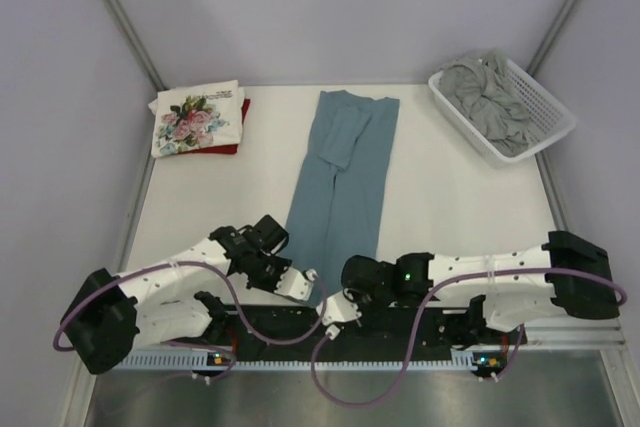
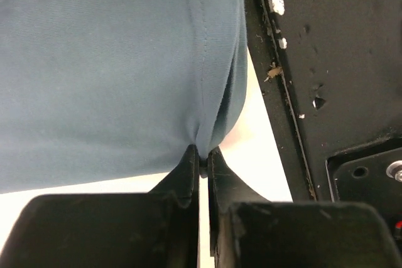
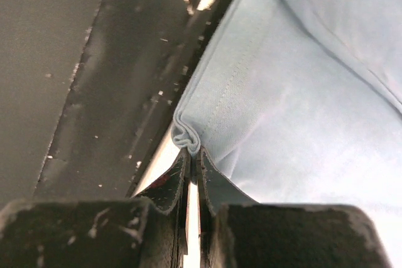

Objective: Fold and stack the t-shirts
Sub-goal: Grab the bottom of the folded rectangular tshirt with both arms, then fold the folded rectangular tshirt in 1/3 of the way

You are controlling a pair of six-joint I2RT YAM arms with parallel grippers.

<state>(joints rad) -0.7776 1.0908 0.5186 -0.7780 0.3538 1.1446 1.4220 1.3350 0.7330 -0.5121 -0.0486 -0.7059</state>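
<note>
A teal-blue t-shirt (image 1: 340, 172) lies folded into a long narrow strip down the middle of the table. My left gripper (image 1: 312, 279) is shut on its near left corner, the cloth (image 2: 113, 73) bunched between the jaws. At the near right corner my right gripper (image 1: 330, 309) is shut on the hem (image 3: 188, 135). A white floral t-shirt (image 1: 196, 119) lies folded on top of a dark red one (image 1: 238, 127) at the far left. A grey t-shirt (image 1: 490, 102) sits crumpled in the basket.
A white lattice basket (image 1: 452, 107) stands at the far right corner. The black base plate (image 2: 326, 73) of the arms runs along the near table edge, right beside both grippers. Purple cables loop around the arm bases.
</note>
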